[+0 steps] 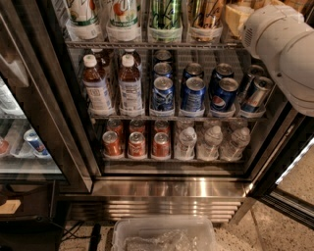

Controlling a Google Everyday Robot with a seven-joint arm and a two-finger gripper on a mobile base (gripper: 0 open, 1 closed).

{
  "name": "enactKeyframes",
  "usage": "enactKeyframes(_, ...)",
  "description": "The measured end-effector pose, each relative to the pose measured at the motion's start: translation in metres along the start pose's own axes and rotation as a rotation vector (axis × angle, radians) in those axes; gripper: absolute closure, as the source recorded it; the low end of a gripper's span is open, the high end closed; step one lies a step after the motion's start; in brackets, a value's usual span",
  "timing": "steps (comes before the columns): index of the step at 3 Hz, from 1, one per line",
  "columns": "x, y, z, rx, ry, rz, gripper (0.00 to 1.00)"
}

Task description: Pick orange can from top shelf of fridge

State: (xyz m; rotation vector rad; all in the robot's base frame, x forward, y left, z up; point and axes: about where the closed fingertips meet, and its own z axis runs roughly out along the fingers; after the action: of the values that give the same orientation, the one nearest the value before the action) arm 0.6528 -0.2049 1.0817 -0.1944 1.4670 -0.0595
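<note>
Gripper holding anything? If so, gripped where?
Cannot tell: the gripper is hidden behind the white arm at upper right. The orange can stands on the top shelf.

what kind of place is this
Likely a break room or shop corner: a commercial drinks fridge with wire racks, slim cans on the top shelf, and blue soda cans and water bottles below. The robot's white arm is at upper right; its claw is out of view.

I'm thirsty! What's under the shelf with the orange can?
Under that shelf stand brown bottles and rows of blue cans. The robot's white arm hides the right corner, and its claw is out of sight beyond the arm, up top.
</note>
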Motion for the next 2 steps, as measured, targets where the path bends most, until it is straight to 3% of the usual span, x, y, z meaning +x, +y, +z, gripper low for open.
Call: enactKeyframes(2, -0.044, -0.010, -0.033, 0.021, -0.089, 0.072, 1.00)
